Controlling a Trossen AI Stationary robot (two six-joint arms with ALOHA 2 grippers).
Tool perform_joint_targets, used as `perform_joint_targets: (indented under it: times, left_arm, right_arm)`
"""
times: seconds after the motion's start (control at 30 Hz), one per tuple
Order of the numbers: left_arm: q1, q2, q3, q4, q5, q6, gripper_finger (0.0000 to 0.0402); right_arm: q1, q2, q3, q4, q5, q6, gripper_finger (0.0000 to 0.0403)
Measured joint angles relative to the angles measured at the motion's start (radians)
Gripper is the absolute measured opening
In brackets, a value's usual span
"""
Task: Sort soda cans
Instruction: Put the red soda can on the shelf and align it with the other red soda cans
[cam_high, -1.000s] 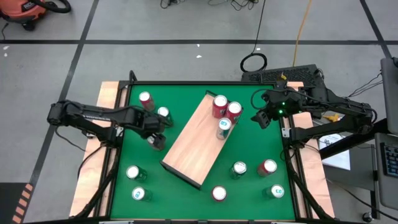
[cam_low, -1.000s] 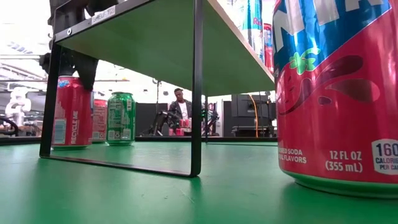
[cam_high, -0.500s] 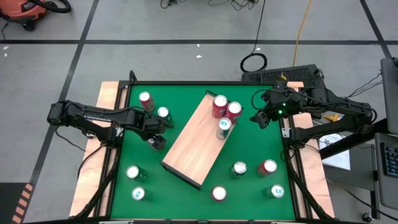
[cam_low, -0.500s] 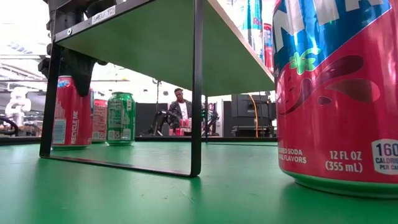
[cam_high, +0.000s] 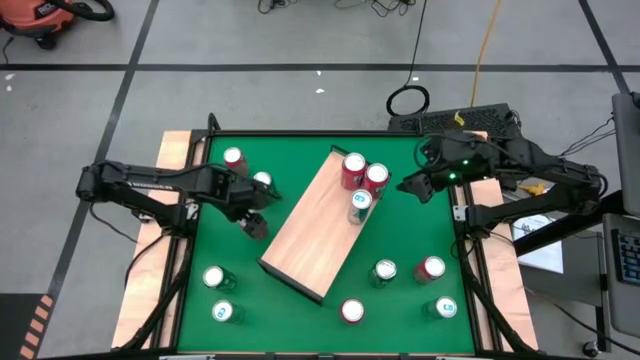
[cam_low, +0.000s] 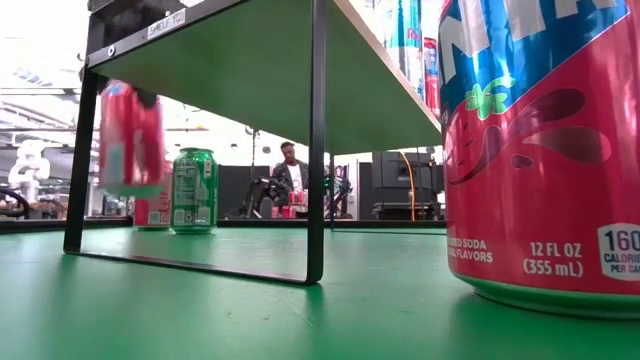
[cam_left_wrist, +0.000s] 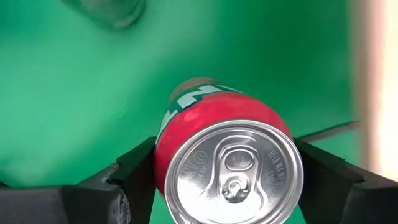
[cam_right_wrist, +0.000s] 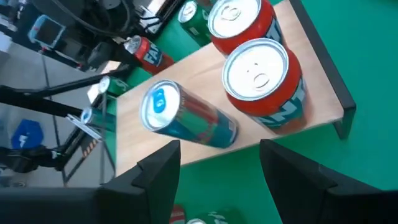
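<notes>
My left gripper (cam_high: 252, 222) is shut on a red soda can (cam_left_wrist: 224, 124), which hangs above the green table left of the wooden board (cam_high: 315, 225); the low view shows this can (cam_low: 130, 135) off the surface. Two red cans (cam_high: 352, 165) (cam_high: 376, 175) and a teal can (cam_high: 360, 203) stand on the board's far end. My right gripper (cam_high: 408, 187) hovers open just right of them, with nothing between its fingers (cam_right_wrist: 158, 168). My left gripper pinches the red can between its two fingers, on opposite sides of the can's wall just under the top rim (cam_left_wrist: 160, 149). The fingers come from above, pointing steeply down. The can hangs below them, top up, clear of the table.
A red can (cam_high: 233, 158) and a green can (cam_high: 262, 181) stand at the far left. Two cans (cam_high: 213, 277) (cam_high: 225, 312) stand near left. Several more (cam_high: 351, 311) (cam_high: 384, 270) (cam_high: 430, 267) (cam_high: 444, 308) stand near right. The board rests on black legs (cam_low: 317, 140).
My left gripper has risen with the red can, which stood on the table half a second ago and now hangs clear of it. My right gripper has tipped its fingers up a little beside the board.
</notes>
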Motion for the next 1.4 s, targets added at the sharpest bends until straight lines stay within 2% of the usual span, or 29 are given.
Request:
perform_joint_targets:
  times: [0.2, 0.37, 0.63, 0.83, 1.0, 1.23, 1.4]
  left_arm:
    - [0.028, 0.000, 0.192, -0.136, -0.028, 0.069, 0.0282]
    - [0.059, 0.000, 0.364, -0.223, -0.081, 0.142, 0.0282]
    - [0.113, 0.000, 0.585, -0.189, -0.091, 0.325, 0.0282]
    - [0.127, 0.000, 0.663, -0.099, -0.092, 0.490, 0.0282]
    - [0.126, 0.000, 0.679, 0.011, -0.079, 0.577, 0.0282]
    - [0.126, 0.004, 0.681, 0.146, -0.006, 0.679, 0.0282]
    - [0.126, 0.006, 0.681, 0.166, 0.019, 0.743, 0.0282]
  right_arm:
    - [0.000, 0.000, 0.108, -0.012, -0.022, -0.020, 0.0210]
    - [0.000, 0.024, 0.191, 0.005, -0.021, -0.117, 0.0210]
    - [0.000, 0.143, 0.258, 0.101, -0.023, -0.250, 0.0210]
    - [0.000, 0.242, 0.287, 0.226, -0.052, -0.333, 0.0210]
    - [0.002, 0.330, 0.331, 0.295, -0.102, -0.370, 0.0210]
    - [0.029, 0.441, 0.424, 0.308, -0.100, -0.477, 0.0211]
    - [0.040, 0.497, 0.487, 0.315, -0.095, -0.554, 0.0225]
